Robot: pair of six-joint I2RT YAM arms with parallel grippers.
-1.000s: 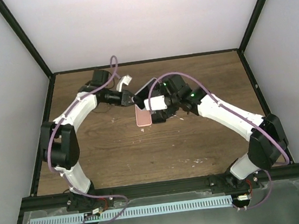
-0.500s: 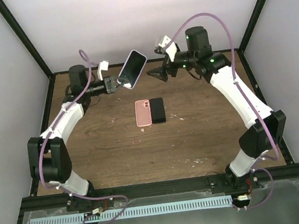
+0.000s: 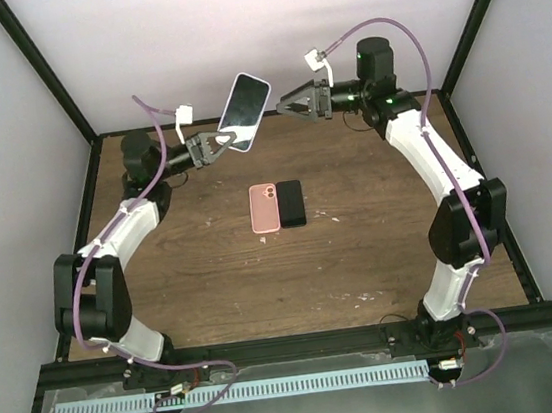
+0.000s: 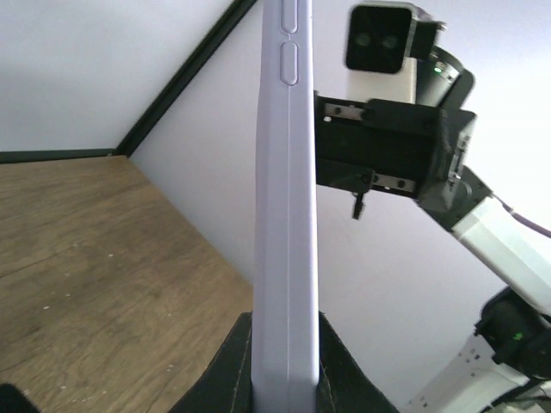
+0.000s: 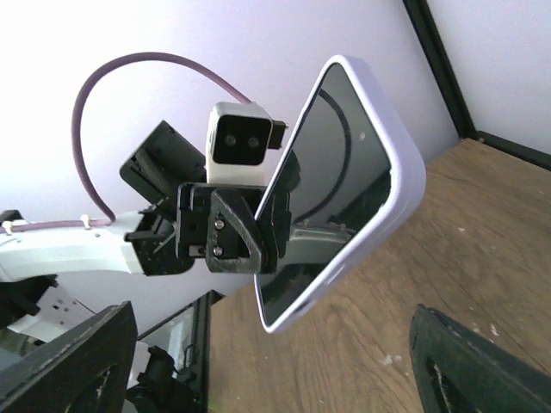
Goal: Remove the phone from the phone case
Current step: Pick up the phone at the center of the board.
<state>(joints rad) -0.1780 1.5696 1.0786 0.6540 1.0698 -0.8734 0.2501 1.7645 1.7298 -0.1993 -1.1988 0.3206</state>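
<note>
A phone with a dark screen in a pale lavender case (image 3: 245, 111) is held up in the air above the back of the table. My left gripper (image 3: 220, 141) is shut on its lower end. In the left wrist view the case (image 4: 286, 198) stands edge-on between my fingers (image 4: 340, 379). My right gripper (image 3: 289, 107) is open and empty, a short way to the right of the phone and pointing at it. In the right wrist view the phone (image 5: 340, 181) faces me with its screen, apart from my wide-open fingers (image 5: 77, 361).
A pink case or phone (image 3: 264, 208) and a black phone-shaped slab (image 3: 291, 204) lie side by side on the wooden table (image 3: 214, 275). Black frame posts and white walls enclose the table.
A second ago both grippers were low over the table centre. Both arms rose and drew apart; the left lifted the cased phone, and the right gripper has now turned level to face it.
</note>
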